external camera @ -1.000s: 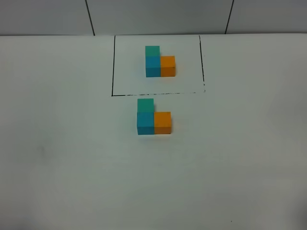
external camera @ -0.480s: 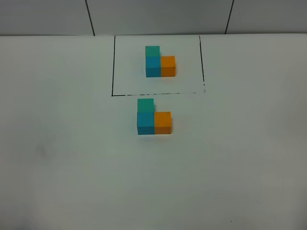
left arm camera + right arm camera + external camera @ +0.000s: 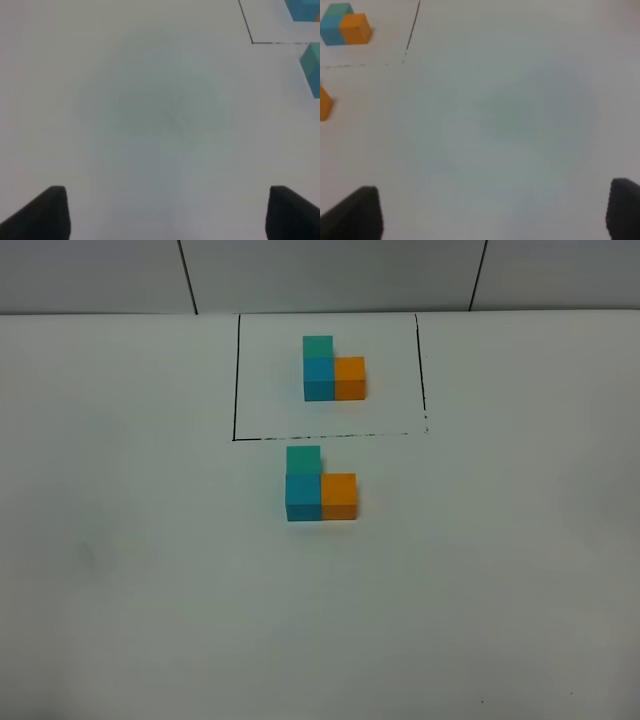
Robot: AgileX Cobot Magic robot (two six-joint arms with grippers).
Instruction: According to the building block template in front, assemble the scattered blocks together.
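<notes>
The template (image 3: 333,370) is an L of teal-green, blue and orange cubes inside a thin black drawn rectangle (image 3: 236,380) at the back of the table. In front of the frame the unframed cubes stand joined in the same L: teal-green (image 3: 303,459) behind blue (image 3: 303,497), orange (image 3: 339,495) to the blue's right. Neither arm shows in the high view. My left gripper (image 3: 162,215) is open over bare table, the cubes (image 3: 312,67) at its view's edge. My right gripper (image 3: 495,210) is open over bare table, the unframed orange cube (image 3: 324,102) and the template (image 3: 345,29) at its view's edge.
The white table (image 3: 140,570) stretches around the cubes. A grey panelled wall (image 3: 330,275) runs along its back edge.
</notes>
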